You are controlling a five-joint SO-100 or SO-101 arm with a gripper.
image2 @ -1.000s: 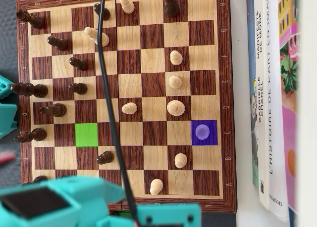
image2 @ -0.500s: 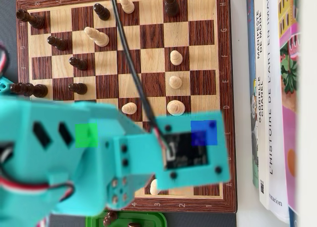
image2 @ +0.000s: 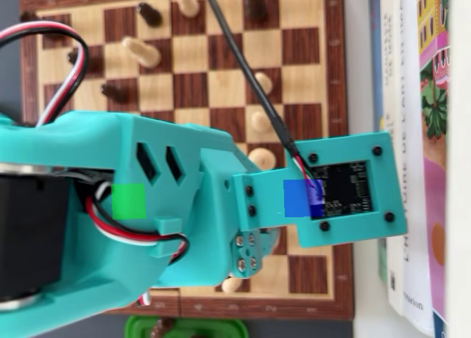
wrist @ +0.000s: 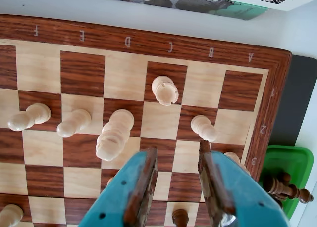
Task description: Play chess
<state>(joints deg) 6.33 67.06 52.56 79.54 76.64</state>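
**Open gripper poised over chessboard**

In the wrist view, the teal gripper (wrist: 177,182) is held with its jaws spread wide and empty above the wooden chessboard (wrist: 124,41). Light pieces are seen on the squares ahead, a tall light piece (wrist: 114,134) just beyond the left finger. A green tray (wrist: 290,162) is set beside the board.

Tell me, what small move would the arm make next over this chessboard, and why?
Probably a short drop straight down. In the wrist view the gripper hangs open above the board, holding nothing. A dark piece stands just below the gap between its fingers, while the pale pieces such as the tall one lie further ahead. Which piece it wants is only a guess.
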